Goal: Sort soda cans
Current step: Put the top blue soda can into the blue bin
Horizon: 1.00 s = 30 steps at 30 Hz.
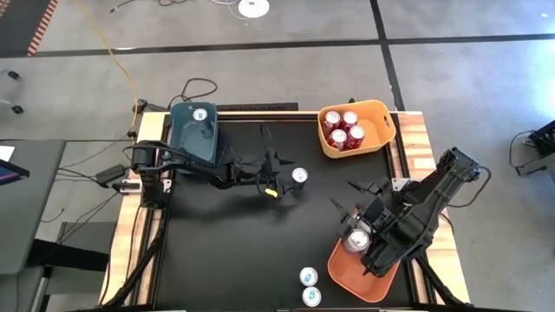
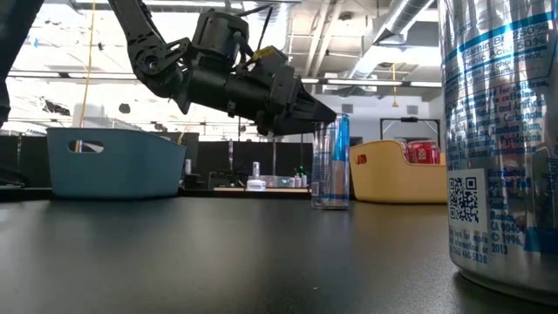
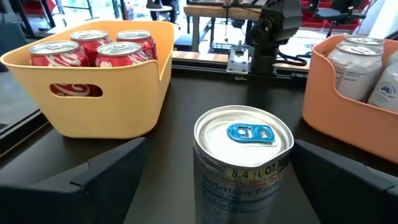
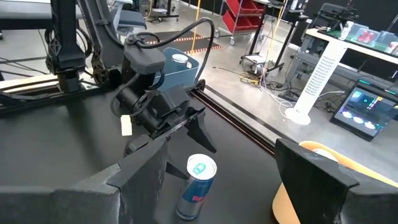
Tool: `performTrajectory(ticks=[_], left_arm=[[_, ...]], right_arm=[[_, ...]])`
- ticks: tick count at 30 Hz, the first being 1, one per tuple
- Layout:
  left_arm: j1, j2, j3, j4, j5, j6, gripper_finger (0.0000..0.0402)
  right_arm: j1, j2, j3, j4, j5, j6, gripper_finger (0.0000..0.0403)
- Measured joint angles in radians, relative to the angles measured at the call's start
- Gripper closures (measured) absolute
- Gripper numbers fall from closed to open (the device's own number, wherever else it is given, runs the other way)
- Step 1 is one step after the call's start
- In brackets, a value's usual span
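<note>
Cans: 4 red, 4 blue

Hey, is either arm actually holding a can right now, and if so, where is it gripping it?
Nothing is held. The left gripper stands open beside the blue can mid-table, fingers either side, not touching. The right gripper is open too, holding nothing.

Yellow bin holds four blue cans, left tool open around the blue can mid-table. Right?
Not quite: the yellow bin holds four red cans, as the high view shows. The left tool is open at the blue can mid-table.
</note>
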Motion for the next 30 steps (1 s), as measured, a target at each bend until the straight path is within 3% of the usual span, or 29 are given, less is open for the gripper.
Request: performTrajectory(ticks=[17,30], left_arm=[[0.020,0.000,0.000,0.015,0.077,0.025,0.0010],[0.029,-0.001,0.000,0.020,0.073,0.050,0.0010]], right_arm=[[-0.030,0.000,0.000,-0.001,0.000,-0.001,0.0088],[-0.034,0.000,0.000,0.000,-0.004,-0.001,0.0088]])
